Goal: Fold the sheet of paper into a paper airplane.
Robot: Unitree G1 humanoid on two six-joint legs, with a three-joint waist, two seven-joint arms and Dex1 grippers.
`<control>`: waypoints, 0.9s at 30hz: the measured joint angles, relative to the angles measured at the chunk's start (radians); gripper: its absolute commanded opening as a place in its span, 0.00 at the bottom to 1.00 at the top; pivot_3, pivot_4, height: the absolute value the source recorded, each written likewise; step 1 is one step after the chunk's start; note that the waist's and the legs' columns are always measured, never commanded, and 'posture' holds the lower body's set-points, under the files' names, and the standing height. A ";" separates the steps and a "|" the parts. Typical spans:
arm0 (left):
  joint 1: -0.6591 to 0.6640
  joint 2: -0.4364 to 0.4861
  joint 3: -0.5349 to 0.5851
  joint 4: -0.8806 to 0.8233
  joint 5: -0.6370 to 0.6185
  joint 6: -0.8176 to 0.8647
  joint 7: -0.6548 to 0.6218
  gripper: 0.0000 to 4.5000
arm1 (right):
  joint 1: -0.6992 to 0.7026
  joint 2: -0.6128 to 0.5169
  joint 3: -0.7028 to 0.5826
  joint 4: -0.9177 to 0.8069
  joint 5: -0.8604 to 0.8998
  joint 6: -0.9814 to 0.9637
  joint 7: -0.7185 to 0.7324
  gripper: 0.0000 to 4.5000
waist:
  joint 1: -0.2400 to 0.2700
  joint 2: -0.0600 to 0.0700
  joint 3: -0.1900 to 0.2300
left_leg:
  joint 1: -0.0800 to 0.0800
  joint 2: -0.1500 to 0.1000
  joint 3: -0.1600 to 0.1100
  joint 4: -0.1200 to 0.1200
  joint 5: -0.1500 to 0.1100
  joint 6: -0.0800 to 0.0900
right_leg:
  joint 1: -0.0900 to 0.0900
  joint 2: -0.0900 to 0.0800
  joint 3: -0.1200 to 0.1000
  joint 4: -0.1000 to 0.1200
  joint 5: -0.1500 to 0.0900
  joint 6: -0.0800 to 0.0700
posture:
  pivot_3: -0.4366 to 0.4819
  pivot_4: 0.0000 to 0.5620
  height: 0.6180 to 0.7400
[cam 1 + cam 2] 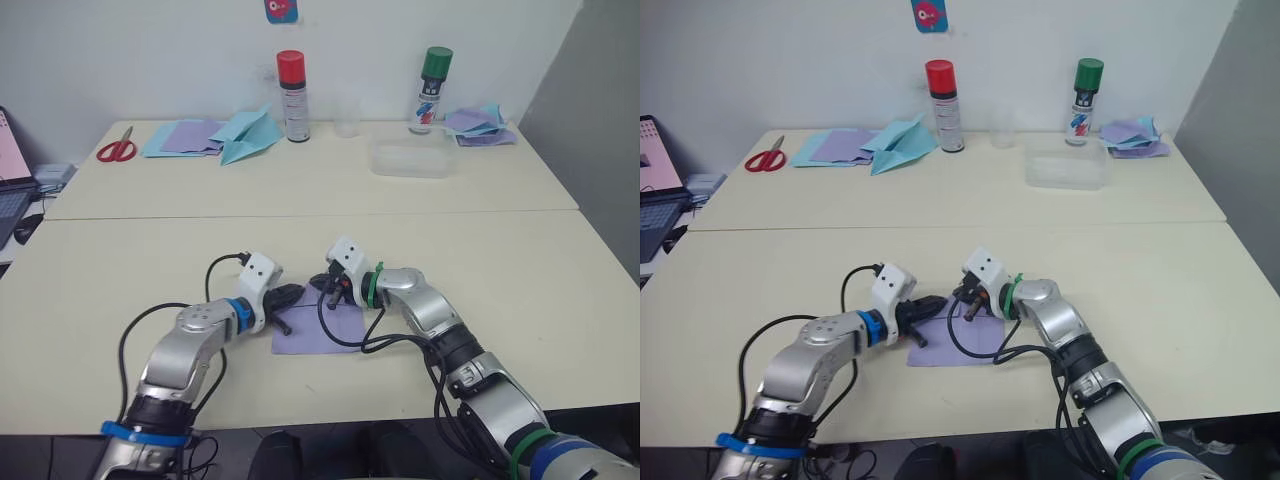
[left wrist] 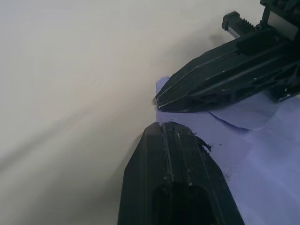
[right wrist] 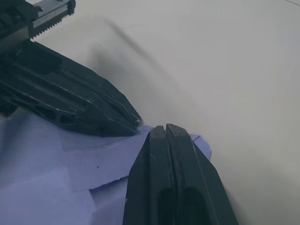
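Sheet of paper (image 1: pixel 318 328) flat on tabletop (image 1: pixel 520 270); far corner pressed under closed jaws of left gripper (image 2: pixel 161 124) and right gripper (image 3: pixel 165 127), nothing clamped

On the near part of the cream surface (image 1: pixel 1160 300) lies the sheet of paper (image 1: pixel 955 345), lavender and flat. The left gripper (image 1: pixel 932 304) and the right gripper (image 1: pixel 960 300) meet nose to nose over its far edge. At the far side stand a red-capped can (image 1: pixel 944 106) and a green-capped can (image 1: pixel 1084 88), with red scissors (image 1: pixel 765 159), a light-blue paper airplane (image 1: pixel 902 145), and a clear tray (image 1: pixel 1067 167).
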State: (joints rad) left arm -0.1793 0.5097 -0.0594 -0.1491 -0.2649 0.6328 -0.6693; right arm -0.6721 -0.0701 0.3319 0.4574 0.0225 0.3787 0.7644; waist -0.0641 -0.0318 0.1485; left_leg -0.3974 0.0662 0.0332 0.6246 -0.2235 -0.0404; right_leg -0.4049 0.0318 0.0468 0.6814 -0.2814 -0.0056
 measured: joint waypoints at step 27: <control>0.069 -0.037 -0.052 -0.093 0.045 -0.078 0.086 0.00 | 0.022 0.037 -0.009 -0.021 0.012 -0.010 -0.007 0.00 | 0.006 0.000 0.000 | -0.001 0.000 -0.001 -0.001 0.000 0.000 | -0.001 0.000 -0.002 0.000 -0.001 -0.002 | 0.48 0.27 1.00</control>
State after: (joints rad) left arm -0.1106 0.4726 -0.1110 -0.2424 -0.2203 0.5552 -0.5834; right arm -0.6497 -0.0331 0.3233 0.4360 0.0348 0.3692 0.7574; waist -0.0583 -0.0321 0.1488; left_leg -0.3980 0.0663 0.0320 0.6233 -0.2235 -0.0404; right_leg -0.4056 0.0323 0.0451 0.6815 -0.2827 -0.0080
